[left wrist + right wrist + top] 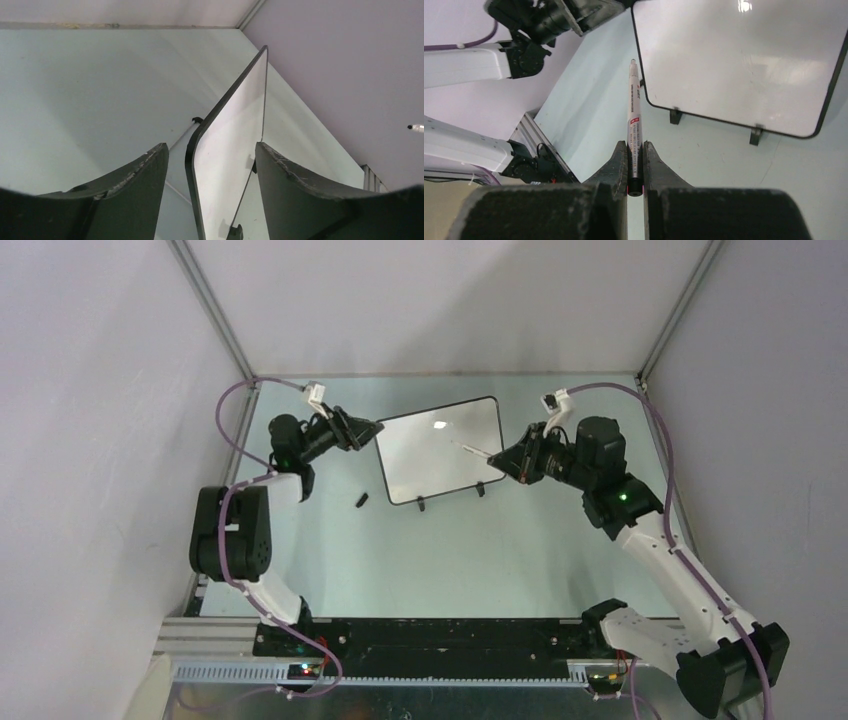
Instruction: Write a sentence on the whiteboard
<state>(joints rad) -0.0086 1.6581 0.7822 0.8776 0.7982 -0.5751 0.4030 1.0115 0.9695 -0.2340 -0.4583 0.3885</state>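
The whiteboard [440, 450] stands tilted on its two small black feet at the middle of the table. Its face is blank, and no sentence shows on it. My left gripper [372, 428] is open at the board's left edge. In the left wrist view that edge of the whiteboard [235, 130] lies between the spread fingers of the left gripper [211, 145], touching neither. My right gripper [508, 462] is shut on the marker pen [478, 451], whose tip hangs over the board's right part. In the right wrist view the right gripper [634, 143] holds the marker pen [634, 115], which points past the whiteboard [744, 65].
A small black pen cap [362, 500] lies on the table just left of the board's near left foot. Pale enclosure walls close in the table at the back and on both sides. The left arm [544, 20] shows at the top left of the right wrist view.
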